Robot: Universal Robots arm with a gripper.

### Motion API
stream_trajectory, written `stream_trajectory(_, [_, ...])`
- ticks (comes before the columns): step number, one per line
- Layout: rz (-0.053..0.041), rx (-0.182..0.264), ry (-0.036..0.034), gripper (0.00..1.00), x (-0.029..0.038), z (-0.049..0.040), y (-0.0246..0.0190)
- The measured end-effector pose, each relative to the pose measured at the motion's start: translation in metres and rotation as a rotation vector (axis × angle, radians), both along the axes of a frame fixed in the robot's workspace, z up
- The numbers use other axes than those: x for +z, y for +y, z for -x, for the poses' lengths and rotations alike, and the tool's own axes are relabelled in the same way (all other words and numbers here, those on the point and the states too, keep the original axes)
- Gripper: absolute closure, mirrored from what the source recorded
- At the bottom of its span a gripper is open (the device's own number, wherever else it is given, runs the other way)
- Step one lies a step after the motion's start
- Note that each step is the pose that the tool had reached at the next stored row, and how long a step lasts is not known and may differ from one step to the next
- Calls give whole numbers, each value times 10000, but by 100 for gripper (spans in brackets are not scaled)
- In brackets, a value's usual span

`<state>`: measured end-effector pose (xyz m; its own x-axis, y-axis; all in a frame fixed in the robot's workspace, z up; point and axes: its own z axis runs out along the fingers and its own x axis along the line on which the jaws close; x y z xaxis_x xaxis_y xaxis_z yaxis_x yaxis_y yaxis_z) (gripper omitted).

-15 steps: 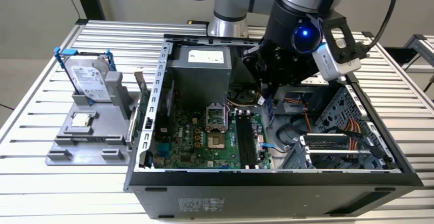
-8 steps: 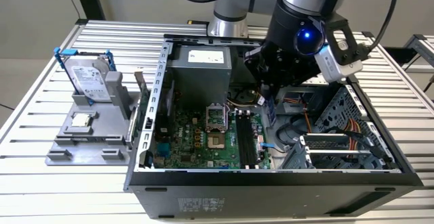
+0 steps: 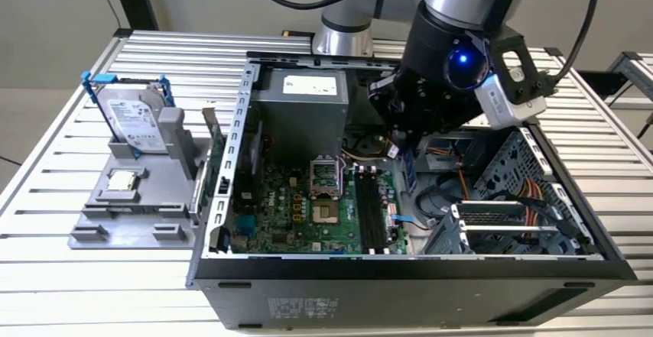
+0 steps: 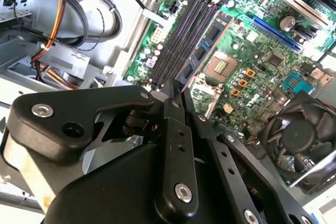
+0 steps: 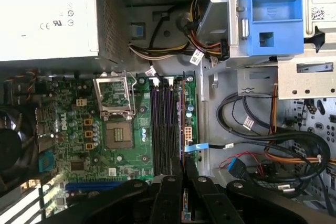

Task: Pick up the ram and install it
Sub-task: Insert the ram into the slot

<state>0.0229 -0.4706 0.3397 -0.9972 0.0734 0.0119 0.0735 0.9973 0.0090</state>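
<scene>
A: What has the pincer (image 4: 176, 95) got?
B: It is closed on the ram (image 4: 202, 51), edge-on, above the memory slots (image 5: 163, 129) of the motherboard (image 3: 296, 207).
A: Why edge-on?
B: Likely so its length lines up with a slot. It hangs inside the open computer case (image 3: 408, 276), toward the exterior view's right of the CPU socket (image 3: 326, 199).
</scene>
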Motion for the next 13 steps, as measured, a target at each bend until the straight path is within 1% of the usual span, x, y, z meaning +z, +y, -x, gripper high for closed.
stream_trajectory(7, [1,6,0,100,-63,-2,-13])
stream_trajectory(13, [41,14,0,100,-100,-3,-20])
